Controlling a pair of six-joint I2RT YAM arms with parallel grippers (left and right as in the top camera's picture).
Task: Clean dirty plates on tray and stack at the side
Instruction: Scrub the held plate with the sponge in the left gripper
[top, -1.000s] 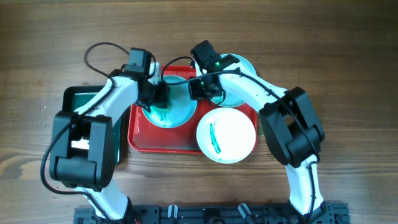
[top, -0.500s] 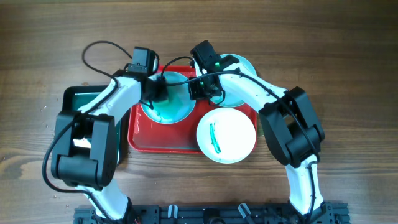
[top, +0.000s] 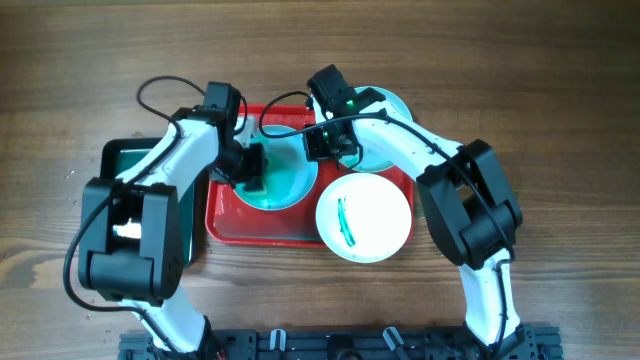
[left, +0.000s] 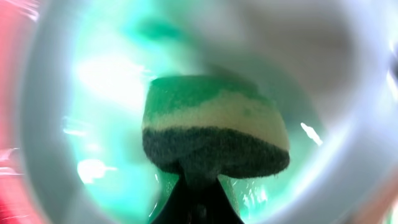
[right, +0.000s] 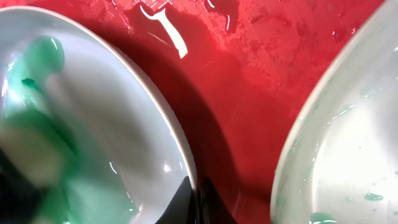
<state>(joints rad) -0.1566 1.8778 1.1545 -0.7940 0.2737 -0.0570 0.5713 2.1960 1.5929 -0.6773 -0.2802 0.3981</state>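
Three plates show in the overhead view. A teal-smeared plate (top: 285, 180) lies on the red tray (top: 255, 228). A second plate (top: 388, 140) is at the tray's back right. A white plate (top: 365, 218) with a green streak overhangs the tray's front right. My left gripper (top: 250, 165) is shut on a yellow-green sponge (left: 214, 124) and presses it onto the wet teal plate (left: 106, 112). My right gripper (top: 322, 143) is shut on that plate's right rim (right: 186, 155), with fingertips (right: 198, 194) on both sides of it.
A dark green tub (top: 130, 155) stands left of the tray, under my left arm. The tray surface (right: 249, 81) between the plates is wet. The neighbouring plate (right: 342, 137) lies close to the right of my right gripper. Wooden table lies all around.
My left gripper moved the sponge a little toward the plate's front edge. The green streak on that plate has spread into a teal film. The right arm stayed still.
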